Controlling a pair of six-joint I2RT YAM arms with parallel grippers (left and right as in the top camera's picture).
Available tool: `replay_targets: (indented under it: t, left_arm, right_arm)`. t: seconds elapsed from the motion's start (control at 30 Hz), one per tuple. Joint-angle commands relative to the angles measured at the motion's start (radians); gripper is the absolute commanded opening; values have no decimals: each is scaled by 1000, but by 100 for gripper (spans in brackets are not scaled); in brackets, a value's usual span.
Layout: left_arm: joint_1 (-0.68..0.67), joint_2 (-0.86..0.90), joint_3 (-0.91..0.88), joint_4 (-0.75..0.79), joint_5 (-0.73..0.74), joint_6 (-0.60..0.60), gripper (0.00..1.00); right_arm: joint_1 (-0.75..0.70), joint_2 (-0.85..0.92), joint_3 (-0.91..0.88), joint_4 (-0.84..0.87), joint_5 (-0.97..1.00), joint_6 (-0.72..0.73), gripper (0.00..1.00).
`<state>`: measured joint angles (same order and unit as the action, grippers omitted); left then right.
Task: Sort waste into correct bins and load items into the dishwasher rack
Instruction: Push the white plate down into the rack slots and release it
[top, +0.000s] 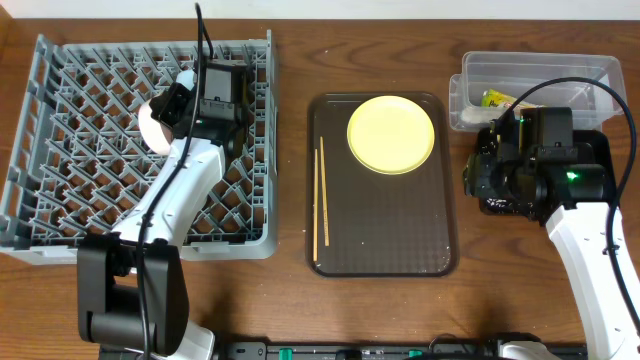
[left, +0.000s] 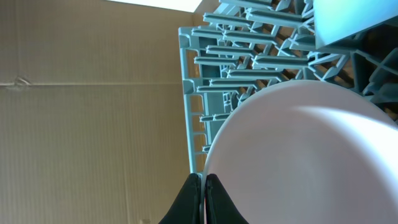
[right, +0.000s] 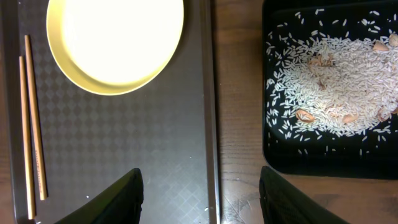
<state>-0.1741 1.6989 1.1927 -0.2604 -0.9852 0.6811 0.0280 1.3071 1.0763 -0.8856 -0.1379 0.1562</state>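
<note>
Dark, streaky wood-grain tabletop (top: 290, 60) carries everything; on its left stands the dishwasher rack (top: 100, 190), a square grey plastic crate with a lattice of upright pegs and open-work walls. The left gripper (left: 203, 177) hangs over the rack's far half, its dark fingers pinched together on the thin rim of the smooth, round white bowl (left: 298, 155), which is tilted on edge among the pegs; the light blue bowl (left: 348, 22) shows just beyond it inside the rack. A strip of bare wood separates the rack from the flat brown tray (top: 380, 250), a rounded rectangle with a fine diamond texture and a low raised lip; the glossy round yellow plate (top: 391, 134) lies at its far end, the thin wooden chopsticks (top: 320, 200) lie side by side along its left edge, clear of the plate, and the near half is bare. At the far right the clear tub (top: 540, 70) holds the crumpled wrapper (top: 497, 98); just nearer sits the shallow black tray (right: 286, 149), strewn with loose white rice (right: 336, 74) and a few brownish scraps. The right gripper (right: 199, 171) hovers with jaws spread and nothing between them, over the narrow strip of wood between the brown tray's right lip and the black tray's left edge.
</note>
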Motion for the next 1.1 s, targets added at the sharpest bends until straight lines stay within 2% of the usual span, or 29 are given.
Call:
replay_targets:
  t: [0.0, 0.4, 0.63, 0.8, 1.07]
  left_arm:
    - [-6, 40, -14, 14, -11, 4, 6]
    - [3, 40, -14, 188, -248, 135, 6]
    - [-7, 41, -14, 176, -250, 129, 6]
    - [-7, 42, -27, 103, -213, 60, 6]
    - [-19, 46, -97, 101, -151, 26, 6]
  right_arm:
    - [-10, -2, 3, 0, -2, 8, 58]
    - [-10, -2, 3, 0, -2, 8, 58]
    - [-10, -2, 3, 2, -2, 8, 58]
    - [-10, -2, 3, 1, -2, 8, 58]
    - [-10, -2, 3, 0, -17, 8, 58]
